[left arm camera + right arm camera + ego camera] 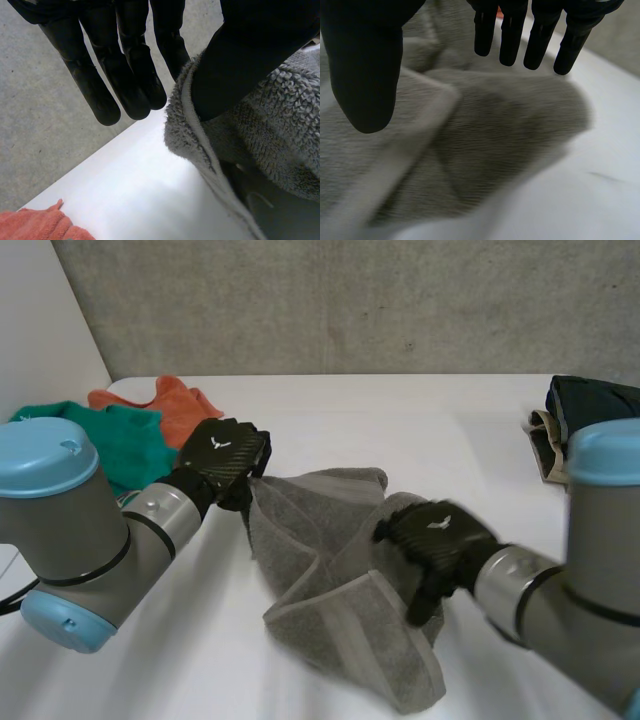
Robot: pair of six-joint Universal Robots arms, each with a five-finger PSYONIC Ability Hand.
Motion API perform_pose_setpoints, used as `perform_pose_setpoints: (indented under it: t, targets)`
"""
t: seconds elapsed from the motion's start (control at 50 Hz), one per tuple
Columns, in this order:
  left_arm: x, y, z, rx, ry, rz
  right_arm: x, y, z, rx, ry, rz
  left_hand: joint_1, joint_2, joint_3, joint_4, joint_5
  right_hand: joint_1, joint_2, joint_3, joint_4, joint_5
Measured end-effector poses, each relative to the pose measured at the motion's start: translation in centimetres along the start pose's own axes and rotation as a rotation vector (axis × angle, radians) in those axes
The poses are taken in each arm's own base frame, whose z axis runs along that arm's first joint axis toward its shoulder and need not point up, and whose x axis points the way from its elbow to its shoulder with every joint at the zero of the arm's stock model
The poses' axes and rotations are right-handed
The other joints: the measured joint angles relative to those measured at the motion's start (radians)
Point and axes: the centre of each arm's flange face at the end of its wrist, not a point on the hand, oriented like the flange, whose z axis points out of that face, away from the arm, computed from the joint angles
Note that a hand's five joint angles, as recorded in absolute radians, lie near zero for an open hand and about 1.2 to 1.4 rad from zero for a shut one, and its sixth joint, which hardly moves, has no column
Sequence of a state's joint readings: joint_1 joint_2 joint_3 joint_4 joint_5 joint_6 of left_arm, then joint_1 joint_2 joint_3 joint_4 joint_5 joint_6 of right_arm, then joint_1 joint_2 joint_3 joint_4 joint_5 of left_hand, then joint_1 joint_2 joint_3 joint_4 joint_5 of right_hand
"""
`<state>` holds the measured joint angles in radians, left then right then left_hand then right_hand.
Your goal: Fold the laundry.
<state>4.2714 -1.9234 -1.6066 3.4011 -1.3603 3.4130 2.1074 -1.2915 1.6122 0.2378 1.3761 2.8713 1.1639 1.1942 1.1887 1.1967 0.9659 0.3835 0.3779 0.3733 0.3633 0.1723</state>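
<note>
Okay, we see the grey towel (330, 580) bunched up mid-bench (420, 420), toward the front edge. It is partly doubled over itself, not yet a neat fold. The left robot hand (225, 455) sits at the towel's far left corner. In its wrist view the index finger meets the thumb at the cloth, the other fingers (125, 80) are clear, and the thumb (235, 65) rests against the hem. We read it as nearly closed, the cloth pinched, and we judge it's there to hold that corner. The right robot hand (435, 540) is over the towel's right side, fingers (512, 35) straight, thumb spread wide, open and holding nothing. It is probably poised to pin or grab the flap. A green cloth (125, 445) and an orange cloth (170, 400) lie at the far left corner, likely next in line. A dark folded stack (595, 400) sits at the right edge, likely finished items.
</note>
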Motion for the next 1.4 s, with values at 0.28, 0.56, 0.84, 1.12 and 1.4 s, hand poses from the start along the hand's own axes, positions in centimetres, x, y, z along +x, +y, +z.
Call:
perform_pose_setpoints:
  t: [0.28, 0.56, 0.84, 1.12, 1.4]
  targets:
    - [-0.7, 0.7, -0.2, -0.025, -0.020, -0.007, -3.7, 2.0, 3.5, -0.079, -0.129, 0.022, 0.000, 0.000, 0.002, 0.000, 0.000, 0.675, 0.659, 0.662, 0.685, 0.696]
    - [-5.3, -6.0, -2.5, 0.138, -0.195, 0.092, 2.0, -9.4, -5.3, 0.327, 0.172, -0.109, 0.000, 0.003, 0.005, 0.004, 0.000, 0.713, 0.793, 0.812, 0.833, 0.786]
    - [-6.8, -14.4, -9.2, 0.278, -0.297, 0.207, 10.6, -13.4, -13.2, 0.252, 0.545, -0.382, 0.000, 0.003, 0.005, 0.004, 0.000, 0.714, 0.793, 0.815, 0.834, 0.842]
    - [-6.6, -3.7, -1.2, -0.064, -0.179, 0.278, 13.2, -10.2, -5.0, 0.124, 0.470, -0.332, 0.000, 0.003, 0.004, 0.004, 0.013, 0.737, 0.793, 0.815, 0.834, 0.843]
    - [-11.6, -10.0, 9.9, 0.449, -0.488, 0.496, 18.0, -18.3, 3.2, 0.656, 0.880, -0.333, 0.000, 0.004, 0.006, 0.004, 0.013, 0.737, 0.793, 0.819, 0.835, 0.843]
